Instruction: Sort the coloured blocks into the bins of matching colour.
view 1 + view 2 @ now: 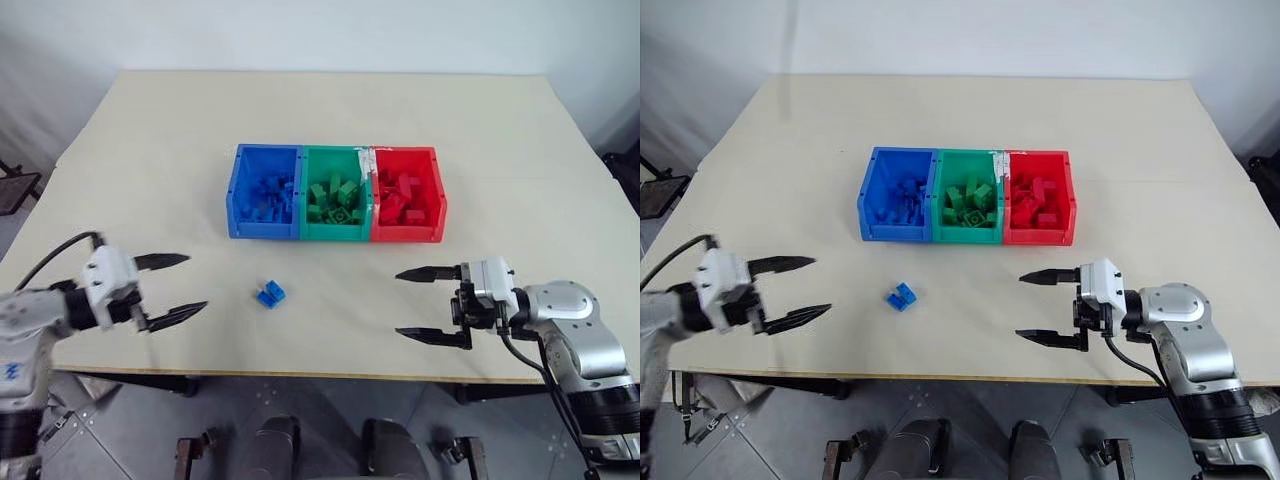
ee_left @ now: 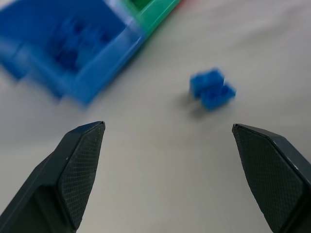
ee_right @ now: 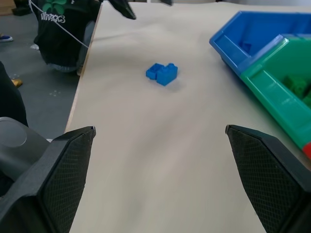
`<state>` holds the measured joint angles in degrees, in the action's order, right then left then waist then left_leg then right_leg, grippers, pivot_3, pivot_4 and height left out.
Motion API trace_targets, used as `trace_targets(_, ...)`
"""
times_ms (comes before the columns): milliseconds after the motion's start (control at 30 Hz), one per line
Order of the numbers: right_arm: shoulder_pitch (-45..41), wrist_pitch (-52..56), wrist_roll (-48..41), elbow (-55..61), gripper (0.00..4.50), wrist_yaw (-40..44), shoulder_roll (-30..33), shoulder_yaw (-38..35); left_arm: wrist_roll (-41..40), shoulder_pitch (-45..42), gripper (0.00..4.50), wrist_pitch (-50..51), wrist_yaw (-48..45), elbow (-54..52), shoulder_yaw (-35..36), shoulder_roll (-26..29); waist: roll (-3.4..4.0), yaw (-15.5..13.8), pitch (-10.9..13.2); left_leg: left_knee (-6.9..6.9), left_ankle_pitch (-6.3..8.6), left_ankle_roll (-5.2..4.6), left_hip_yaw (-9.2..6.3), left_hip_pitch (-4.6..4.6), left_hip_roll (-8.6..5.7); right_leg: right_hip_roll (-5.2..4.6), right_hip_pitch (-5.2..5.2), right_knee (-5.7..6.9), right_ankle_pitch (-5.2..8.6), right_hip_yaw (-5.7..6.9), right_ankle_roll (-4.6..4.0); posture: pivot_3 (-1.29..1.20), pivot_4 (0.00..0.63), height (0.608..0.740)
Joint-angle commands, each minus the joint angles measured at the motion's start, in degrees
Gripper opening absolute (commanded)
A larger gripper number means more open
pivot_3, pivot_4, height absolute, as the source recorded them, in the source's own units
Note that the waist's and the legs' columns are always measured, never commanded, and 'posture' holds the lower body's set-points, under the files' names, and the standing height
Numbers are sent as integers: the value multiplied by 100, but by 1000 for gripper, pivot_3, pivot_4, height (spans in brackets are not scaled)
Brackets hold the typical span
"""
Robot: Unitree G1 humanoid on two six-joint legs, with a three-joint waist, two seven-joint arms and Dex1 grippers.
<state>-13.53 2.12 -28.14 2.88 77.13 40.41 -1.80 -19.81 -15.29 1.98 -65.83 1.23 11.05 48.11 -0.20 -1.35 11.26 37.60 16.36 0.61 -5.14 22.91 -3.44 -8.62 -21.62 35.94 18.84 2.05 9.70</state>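
Sorting is nearly done, judging by the layout: one loose cluster of blue bricks (image 1: 270, 294) is sitting on the worktop (image 1: 150, 130), between the bins and the near edge, roughly under the blue bin's right side and well apart from it. It looks like two small studded pieces touching or stuck together, can't tell which. The three bins are sitting in a joined row around the worktop's centre: blue bin (image 1: 236, 195) on the robot's left, green bin (image 1: 305, 190) in the middle, red bin (image 1: 436, 195) on the right, each already carrying bricks of its own colour.

Left claw (image 1: 169, 289) is hovering near the near-left corner, fingers spread wide, holding nothing, touching nothing, tips pointing toward the blue cluster but well short of it. Right claw (image 1: 430, 303) is hovering near the near edge on the right side, also gaping wide and empty, pointing across toward the cluster.

Step in hand, as I read it: picking up the last blue pieces. Next move is calling for one claw, likely the left as it is nearer, to reach in, drop low over the cluster, close around it squarely, then carry it over the blue bin's rim
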Motion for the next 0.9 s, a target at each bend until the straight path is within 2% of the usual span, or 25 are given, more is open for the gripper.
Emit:
trace_targets(33,208,-51,-48,299,4500,-138,83,-240,525,-988,4454,62,-49,218,-790,-94,0,-3,0,2,0,0,-1,1,-6,2,1,0,0,3,0,0,150,740)
trace_targets(200,631,25,-79,659,4500,-391,129,-451,1127,-2093,4454,-370,-700,898,-1784,-198,0,102,0,-7,0,0,26,-2,-3,7,-4,1,0,2,1,0,150,740)
trace_targets(367,1090,115,-114,1068,4500,-672,158,-659,1451,-2814,4454,-765,-1066,1751,-2288,-484,0,137,0,-4,0,-1,58,0,-2,8,-3,0,0,5,1,0,150,740)
trace_targets(467,1362,190,-144,1335,4500,-841,164,-786,1587,-3004,3863,-1008,-1202,2101,-2438,-595,0,137,0,-3,0,-1,59,0,-1,8,-3,0,0,5,1,0,150,740)
trace_targets(767,1714,323,-203,1687,4500,-1043,196,-932,1384,-2979,1096,-1128,-1809,2231,-2406,-598,-1,138,0,5,1,-3,57,2,0,8,-2,2,0,4,1,0,150,740)
trace_targets(900,1728,335,-205,1709,4500,-1065,201,-900,1513,-2979,1096,-1187,-1870,2339,-2399,-529,-1,132,0,8,2,-4,57,2,0,7,0,2,0,4,2,0,150,740)
